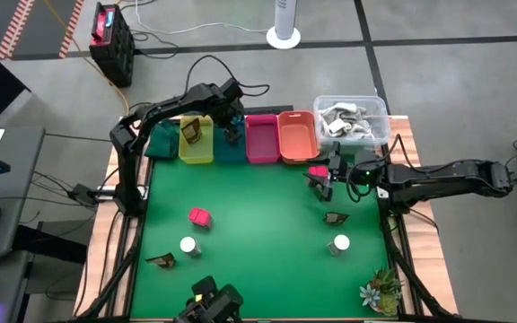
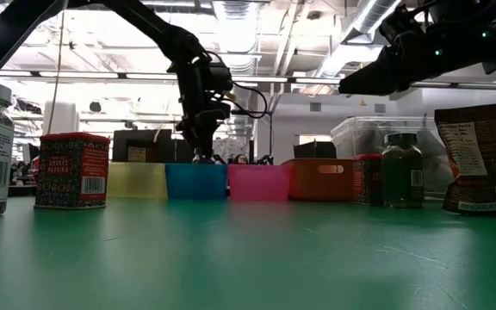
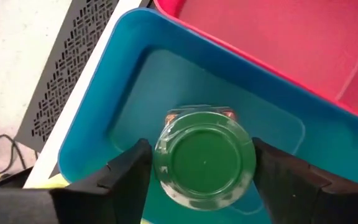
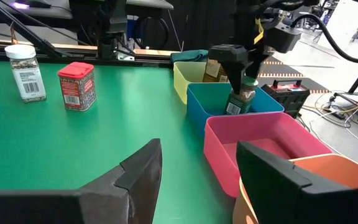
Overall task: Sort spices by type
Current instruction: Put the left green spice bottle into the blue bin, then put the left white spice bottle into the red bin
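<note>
A green-lidded little jar [image 3: 204,158] stands in the blue bin [image 3: 104,106] at the table's far edge. My left gripper [image 1: 232,127] points down over it, its fingers on either side of the jar's lid. My right gripper [image 4: 197,168] hangs open with nothing in it at the right, beside a red-pink block [image 1: 317,171]. On the green mat stand another red-pink block [image 1: 199,217] and two white-capped jars [image 1: 189,246] [image 1: 339,243], and two brown packets [image 1: 162,260] [image 1: 335,217] lie there. A further brown packet [image 1: 191,133] stands in the yellow bin [image 1: 196,151]. My left gripper is opening to let go of the jar, one finger [image 3: 132,174] on each side of the green lid's rim [image 3: 160,155]. The jaws stand very close to the rim, and I cannot tell whether they touch it. The jar is upright inside the blue bin.
A pink bin [image 1: 261,139], an orange bin [image 1: 297,136] and a clear tub [image 1: 351,121] of grey-white pieces continue the far row. A spiky green plant [image 1: 382,289] sits at the near right corner. Another green jar [image 2: 401,170] shows in the low view. The mat's middle is bare.
</note>
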You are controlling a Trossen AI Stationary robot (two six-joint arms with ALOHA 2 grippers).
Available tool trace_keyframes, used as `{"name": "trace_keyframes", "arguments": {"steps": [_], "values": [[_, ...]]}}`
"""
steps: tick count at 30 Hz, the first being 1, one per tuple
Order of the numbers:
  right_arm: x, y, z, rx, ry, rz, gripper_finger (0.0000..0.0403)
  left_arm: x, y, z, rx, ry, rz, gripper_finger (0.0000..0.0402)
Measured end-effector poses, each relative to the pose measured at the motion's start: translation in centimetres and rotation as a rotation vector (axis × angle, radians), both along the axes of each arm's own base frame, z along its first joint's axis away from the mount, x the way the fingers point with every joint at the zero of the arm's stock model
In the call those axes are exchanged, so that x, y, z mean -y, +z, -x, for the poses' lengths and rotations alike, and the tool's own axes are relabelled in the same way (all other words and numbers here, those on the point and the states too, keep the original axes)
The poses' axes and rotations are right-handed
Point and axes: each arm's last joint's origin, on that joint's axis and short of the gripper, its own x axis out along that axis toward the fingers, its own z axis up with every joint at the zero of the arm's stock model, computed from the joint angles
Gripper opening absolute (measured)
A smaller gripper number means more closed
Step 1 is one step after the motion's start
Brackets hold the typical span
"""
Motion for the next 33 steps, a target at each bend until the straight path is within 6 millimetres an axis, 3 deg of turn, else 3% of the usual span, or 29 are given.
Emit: {"name": "trace_keyframes", "arguments": {"steps": [8,22,26,33], "values": [[0.0,0.0,0.0,0.001,0.000,0.000,0.0234,0.2,0.6,0.3,-0.007,-0.016,-0.010,0.0273],[0.0,0.0,0.0,-0.001,0.000,0.000,0.0234,2.8,5.8,1.3,0.087,-0.089,-0.121,0.0284],[0.0,-0.3,0.1,-0.032,-0.003,-0.001,0.0234,6.1,7.8,0.4,0.175,-0.296,-0.111,0.0284],[0.5,-0.6,0.2,-0.061,-0.028,-0.005,0.0234,14.3,11.7,-0.5,0.238,-0.531,-0.200,0.0284]]}}
